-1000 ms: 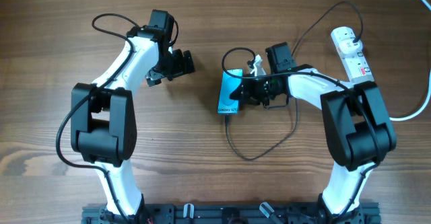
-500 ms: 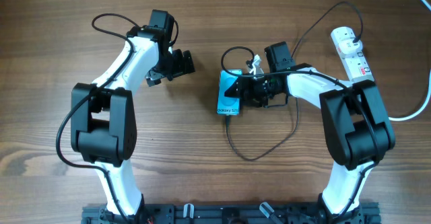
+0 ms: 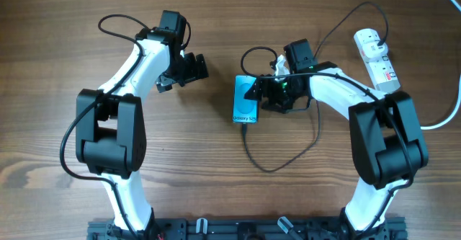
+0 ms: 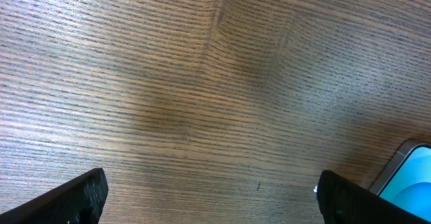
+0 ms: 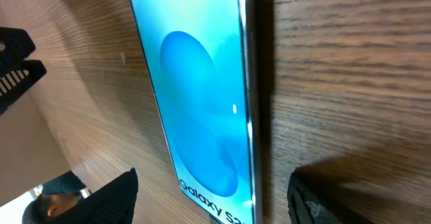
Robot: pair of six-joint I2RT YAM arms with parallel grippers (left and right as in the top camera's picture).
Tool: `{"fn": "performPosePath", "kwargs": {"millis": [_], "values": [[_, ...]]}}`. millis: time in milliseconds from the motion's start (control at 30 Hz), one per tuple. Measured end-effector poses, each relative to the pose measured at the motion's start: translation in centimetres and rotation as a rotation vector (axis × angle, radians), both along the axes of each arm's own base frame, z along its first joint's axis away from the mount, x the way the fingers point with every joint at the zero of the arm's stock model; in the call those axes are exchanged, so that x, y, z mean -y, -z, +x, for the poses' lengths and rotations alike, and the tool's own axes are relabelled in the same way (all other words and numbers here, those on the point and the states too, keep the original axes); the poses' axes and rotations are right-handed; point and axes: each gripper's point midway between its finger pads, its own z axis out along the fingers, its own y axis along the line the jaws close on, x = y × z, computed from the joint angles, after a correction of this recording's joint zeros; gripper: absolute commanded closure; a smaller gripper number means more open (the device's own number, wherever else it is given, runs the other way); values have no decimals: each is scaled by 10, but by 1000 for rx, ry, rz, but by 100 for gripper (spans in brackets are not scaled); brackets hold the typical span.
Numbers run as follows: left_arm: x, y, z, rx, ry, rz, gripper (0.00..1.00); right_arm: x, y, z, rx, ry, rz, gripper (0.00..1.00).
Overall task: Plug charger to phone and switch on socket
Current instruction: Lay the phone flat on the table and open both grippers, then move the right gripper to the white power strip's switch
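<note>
Right gripper (image 5: 214, 187) jaws parted, straddling phone (image 5: 195, 96); left gripper (image 4: 212, 187) spread wide.

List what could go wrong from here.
1. The open right gripper sits at the phone's edge; withdrawing could nudge it and strain the charger at its lower end.
2. The charger's cable runs under the right arm; reaching for the socket might snag it and drag the phone.
</note>
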Motion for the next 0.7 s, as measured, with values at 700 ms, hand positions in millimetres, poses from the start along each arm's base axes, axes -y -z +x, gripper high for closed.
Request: {"fn": "performPosePath", "kwargs": {"millis": [700], "values": [[0,0,0,0,-3,0,0,220,-131,24,74,128,-687,0]]}}
